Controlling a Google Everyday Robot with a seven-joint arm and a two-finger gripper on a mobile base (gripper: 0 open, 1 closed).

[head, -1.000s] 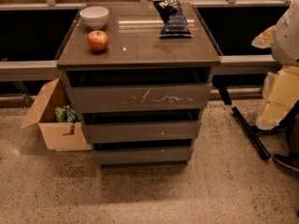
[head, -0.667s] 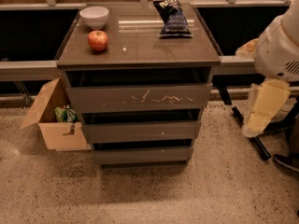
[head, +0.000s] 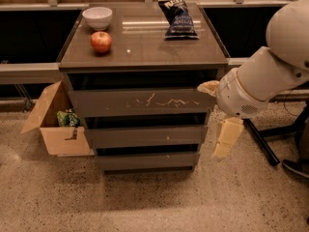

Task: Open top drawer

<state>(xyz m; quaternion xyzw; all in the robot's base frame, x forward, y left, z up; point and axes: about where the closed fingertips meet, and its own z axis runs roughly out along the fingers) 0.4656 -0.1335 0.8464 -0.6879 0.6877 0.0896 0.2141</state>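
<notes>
Currently, the grey-brown three-drawer cabinet [head: 145, 71] stands at frame centre on the speckled floor [head: 145, 202].

The top drawer [head: 96, 103], a wide grey-brown handleless front with pale squiggly scratches across its middle, sits just under the cabinet top. It is not pulled out, and there is a dark gap above it. Two narrower drawer fronts [head: 145, 135] lie below it.

On the cabinet top:
- a white bowl [head: 97, 17] at 11 o'clock
- a red apple [head: 101, 42] just beside the bowl, at 10 o'clock
- a dark blue crisp bag [head: 177, 17] lying flat at 1 o'clock

The white robot arm [head: 270, 66] comes in from 3 o'clock. The gripper [head: 208, 121] hangs at the cabinet's right edge, level with the top drawer. One pale finger [head: 208, 87] points toward the drawer's right end, and the other hangs downward beside the lower fronts. The jaws stand widely spread and hold nothing. I cannot tell whether they touch the drawer front.

An open brown cardboard box [head: 53, 129] sits at 9 o'clock of the cabinet, with something green inside.
</notes>
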